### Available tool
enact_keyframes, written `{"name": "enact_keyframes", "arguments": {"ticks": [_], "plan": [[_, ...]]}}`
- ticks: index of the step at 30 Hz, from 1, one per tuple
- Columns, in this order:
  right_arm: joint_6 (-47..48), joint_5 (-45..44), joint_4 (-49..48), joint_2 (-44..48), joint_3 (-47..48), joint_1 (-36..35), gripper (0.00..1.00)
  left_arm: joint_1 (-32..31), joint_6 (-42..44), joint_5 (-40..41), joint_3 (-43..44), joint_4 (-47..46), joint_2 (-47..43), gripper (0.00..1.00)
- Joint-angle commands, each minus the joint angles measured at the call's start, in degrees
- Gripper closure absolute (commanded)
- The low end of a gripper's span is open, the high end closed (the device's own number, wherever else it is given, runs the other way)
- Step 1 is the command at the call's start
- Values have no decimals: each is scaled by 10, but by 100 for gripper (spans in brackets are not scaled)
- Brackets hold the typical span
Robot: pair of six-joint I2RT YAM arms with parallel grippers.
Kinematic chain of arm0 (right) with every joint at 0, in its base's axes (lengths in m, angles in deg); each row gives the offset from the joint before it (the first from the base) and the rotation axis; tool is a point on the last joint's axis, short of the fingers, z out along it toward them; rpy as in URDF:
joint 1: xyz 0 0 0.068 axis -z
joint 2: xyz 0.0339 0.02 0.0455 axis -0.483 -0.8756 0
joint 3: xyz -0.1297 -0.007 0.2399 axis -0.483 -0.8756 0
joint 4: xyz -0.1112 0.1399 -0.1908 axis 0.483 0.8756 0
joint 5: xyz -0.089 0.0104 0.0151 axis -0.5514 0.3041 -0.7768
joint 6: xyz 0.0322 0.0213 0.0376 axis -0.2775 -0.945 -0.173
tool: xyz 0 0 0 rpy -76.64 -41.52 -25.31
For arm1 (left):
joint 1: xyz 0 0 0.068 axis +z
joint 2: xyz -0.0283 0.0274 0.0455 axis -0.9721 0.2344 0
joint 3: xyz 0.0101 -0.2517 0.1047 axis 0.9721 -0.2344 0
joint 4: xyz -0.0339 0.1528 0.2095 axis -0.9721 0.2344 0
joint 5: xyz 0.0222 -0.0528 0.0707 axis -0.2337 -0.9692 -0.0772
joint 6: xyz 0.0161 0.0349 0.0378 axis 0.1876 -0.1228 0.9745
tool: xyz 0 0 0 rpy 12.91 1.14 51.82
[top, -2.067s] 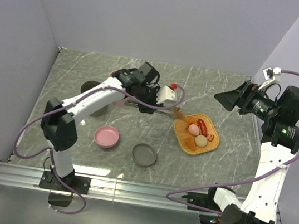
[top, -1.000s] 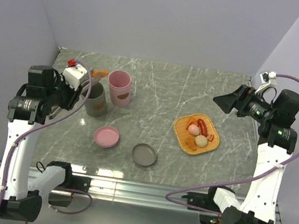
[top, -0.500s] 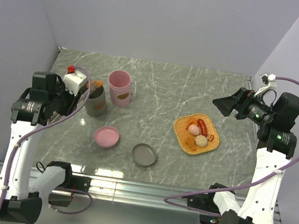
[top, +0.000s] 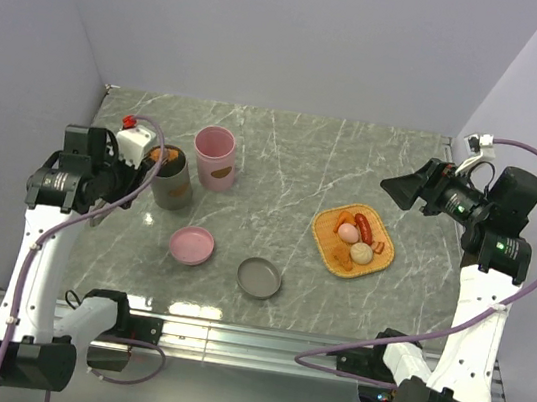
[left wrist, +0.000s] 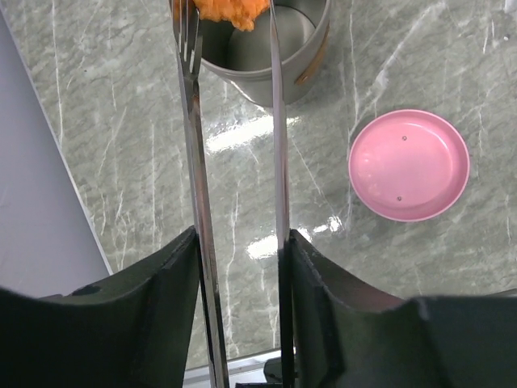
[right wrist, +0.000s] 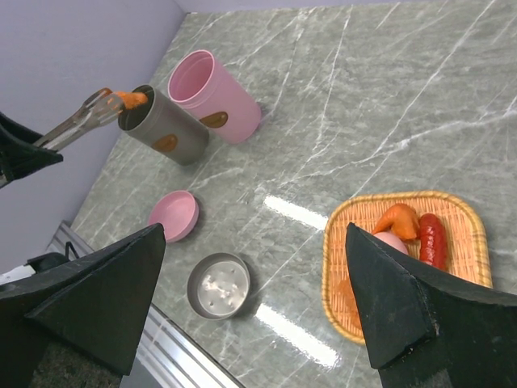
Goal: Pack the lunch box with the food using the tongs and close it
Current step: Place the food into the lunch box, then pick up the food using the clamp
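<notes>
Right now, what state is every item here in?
tongs: gripped in the left tool, tips over the grey cup
orange piece: between the tong tips, at the cup's mouth
grey cup: upright, lid off
pink cup: upright, lid off
pink lid: lying loose on the table
grey lid: lying loose on the table
tray: holding food pieces
right tool: open, raised, holding nothing

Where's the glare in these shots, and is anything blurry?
Left wrist: white glare streaks on the table below the grey cup; left end effector dark, soft. Right wrist: two streaks beside the orange tray. Top external: sharp, faint sheen at the table's near edge.
</notes>
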Motion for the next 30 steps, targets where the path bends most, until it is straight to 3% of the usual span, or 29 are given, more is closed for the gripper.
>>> {"name": "enact_keyframes", "arguments": {"ticks": [1, 11, 19, 26, 30], "plan": [[-4, 14, -17, 0, 2, -3, 1, 3, -3, -12, 38, -7, 7, 50], [-24, 19, -38, -16, 2, -4, 1, 3, 27, -99, 109, 31, 43, 39], [-46, 22, -42, -63, 28, -5, 1, -20, 53, -249, 175, 39, 98, 37], [-44, 5, -30, -95, 64, -5, 1, -226, 23, -212, 154, -54, 141, 36], [-30, 10, -22, -106, 82, -6, 1, -294, 40, -246, 146, -86, 182, 35]]}}
